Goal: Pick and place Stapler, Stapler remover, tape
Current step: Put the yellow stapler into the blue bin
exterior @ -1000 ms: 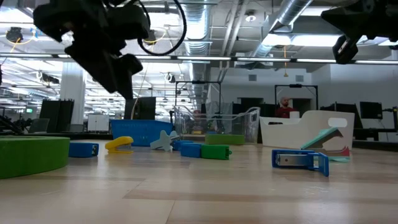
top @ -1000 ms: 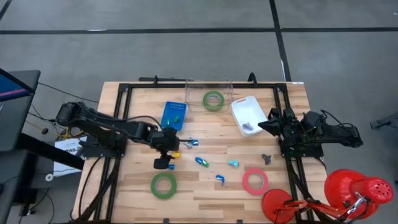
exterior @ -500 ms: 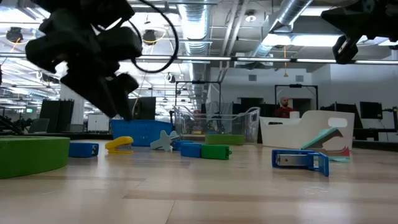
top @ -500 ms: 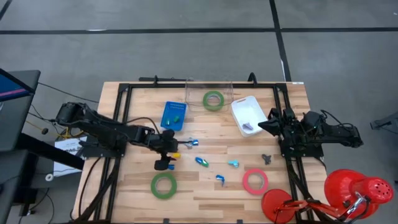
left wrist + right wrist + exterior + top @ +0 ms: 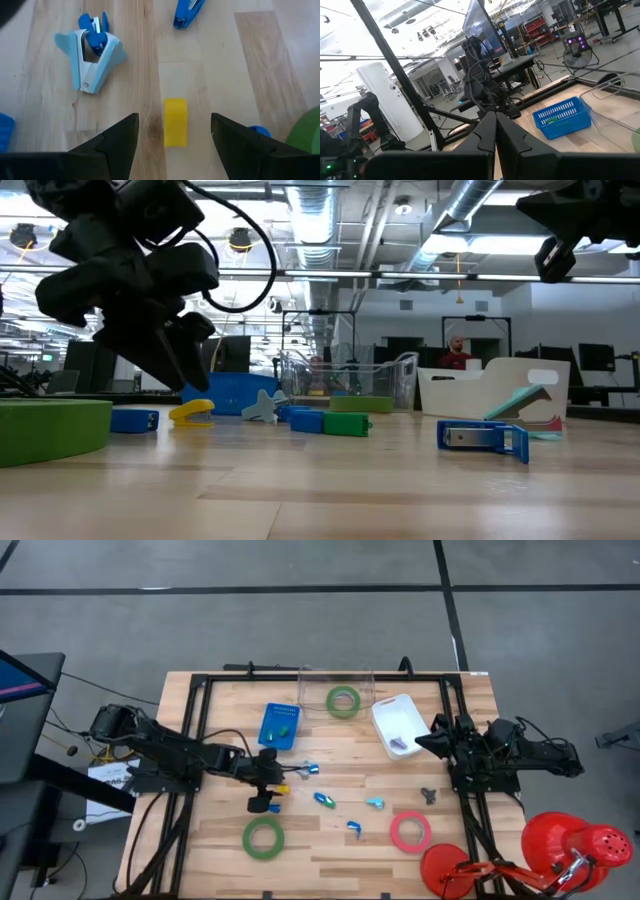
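Note:
A small yellow stapler (image 5: 175, 122) lies flat on the wooden table, left of centre. My left gripper (image 5: 174, 120) hangs open just above it, slanting down, one finger on each side and touching nothing; the low view shows the fingertips (image 5: 188, 370) clear of the yellow stapler (image 5: 192, 412). A light-blue stapler remover (image 5: 92, 55) lies beyond it. Tape lies flat: a green roll (image 5: 263, 838) near the front, another green roll (image 5: 343, 701) at the back, a pinkish-red roll (image 5: 410, 831) at front right. My right gripper (image 5: 432, 740) waits shut above the table's right side.
Small blue staplers (image 5: 323, 799) (image 5: 353, 828) (image 5: 375, 803) lie mid-table, and a dark remover (image 5: 429, 795) farther right. A blue basket (image 5: 279, 725), a clear box (image 5: 338, 685) and a white bin (image 5: 398, 725) stand along the back. A person shows in the room behind.
My left gripper has come down toward the yellow stapler and tipped to slant less steeply, staying open. Nothing on the table has moved.

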Available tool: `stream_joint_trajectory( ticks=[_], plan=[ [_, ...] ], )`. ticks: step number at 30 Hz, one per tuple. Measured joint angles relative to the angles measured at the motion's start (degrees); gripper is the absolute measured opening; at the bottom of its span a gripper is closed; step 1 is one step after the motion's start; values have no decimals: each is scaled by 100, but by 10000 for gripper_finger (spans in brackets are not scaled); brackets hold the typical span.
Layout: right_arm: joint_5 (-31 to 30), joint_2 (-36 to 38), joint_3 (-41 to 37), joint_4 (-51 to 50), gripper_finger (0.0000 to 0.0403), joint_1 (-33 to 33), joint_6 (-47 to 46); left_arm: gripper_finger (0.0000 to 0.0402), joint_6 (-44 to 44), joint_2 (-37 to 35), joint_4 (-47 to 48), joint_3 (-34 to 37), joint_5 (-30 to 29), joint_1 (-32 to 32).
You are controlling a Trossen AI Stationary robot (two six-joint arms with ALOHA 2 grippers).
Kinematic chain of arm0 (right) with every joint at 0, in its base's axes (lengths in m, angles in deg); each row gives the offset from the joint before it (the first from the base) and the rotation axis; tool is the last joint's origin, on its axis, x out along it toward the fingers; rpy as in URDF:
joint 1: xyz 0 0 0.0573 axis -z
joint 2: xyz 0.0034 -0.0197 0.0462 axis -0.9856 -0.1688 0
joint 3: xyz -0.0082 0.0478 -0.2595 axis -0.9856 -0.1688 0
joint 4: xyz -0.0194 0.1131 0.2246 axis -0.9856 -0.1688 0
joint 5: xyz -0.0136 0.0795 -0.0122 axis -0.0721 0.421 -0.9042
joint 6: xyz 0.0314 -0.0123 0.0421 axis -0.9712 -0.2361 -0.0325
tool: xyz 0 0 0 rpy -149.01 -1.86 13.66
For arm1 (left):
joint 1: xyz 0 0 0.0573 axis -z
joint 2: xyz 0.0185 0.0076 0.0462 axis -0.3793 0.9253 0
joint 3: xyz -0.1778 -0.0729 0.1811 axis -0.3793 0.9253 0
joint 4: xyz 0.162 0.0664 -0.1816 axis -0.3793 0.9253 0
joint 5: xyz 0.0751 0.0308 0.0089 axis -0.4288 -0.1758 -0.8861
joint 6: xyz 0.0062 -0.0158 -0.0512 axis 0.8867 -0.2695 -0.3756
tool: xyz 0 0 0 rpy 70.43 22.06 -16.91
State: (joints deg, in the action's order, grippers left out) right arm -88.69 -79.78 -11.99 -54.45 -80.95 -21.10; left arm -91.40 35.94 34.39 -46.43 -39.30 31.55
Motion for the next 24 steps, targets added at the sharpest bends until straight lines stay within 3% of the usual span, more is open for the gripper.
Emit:
stream_joint_trajectory(
  ticks=[17, 24],
  plan=[
    [0, 0, 0, -1, 1, -1, -9, 237, -238, 0, -59, -129, 162, 0],
    [-2, 0, 0, 0, 1, -1, -16, 237, -501, 0, 919, -545, 170, 0]
  ],
)
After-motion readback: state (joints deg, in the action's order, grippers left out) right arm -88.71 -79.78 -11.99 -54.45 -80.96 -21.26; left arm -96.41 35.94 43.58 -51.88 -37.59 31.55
